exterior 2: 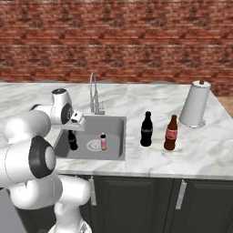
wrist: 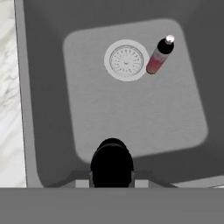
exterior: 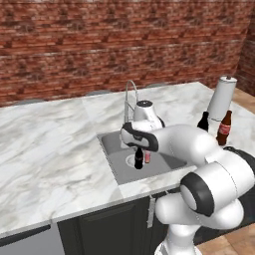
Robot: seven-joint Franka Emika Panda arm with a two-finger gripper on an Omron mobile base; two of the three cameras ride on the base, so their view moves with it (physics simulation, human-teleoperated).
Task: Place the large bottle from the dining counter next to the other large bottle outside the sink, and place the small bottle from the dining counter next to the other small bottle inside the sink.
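Observation:
My gripper [wrist: 111, 178] is shut on the neck of the small bottle [wrist: 111, 159], a short all-black one, and holds it upright low in the sink [exterior 2: 113, 132], at its left side. The same small bottle [exterior 2: 72, 140] hangs under the gripper [exterior 2: 72, 131], left of the drain [wrist: 126, 60]. The other small bottle [wrist: 158, 57], reddish-pink with a pale top, stands just right of the drain. On the counter right of the sink, the large brown bottle [exterior 2: 171, 133] stands beside the tall black other large bottle [exterior 2: 146, 129]. The dining counter is out of view.
A curved chrome faucet [exterior 2: 93, 93] rises behind the basin, close to my hand. A white paper towel roll [exterior 2: 195, 103] stands at the back right of the marble counter [exterior 2: 54, 95]. A brick wall runs behind it.

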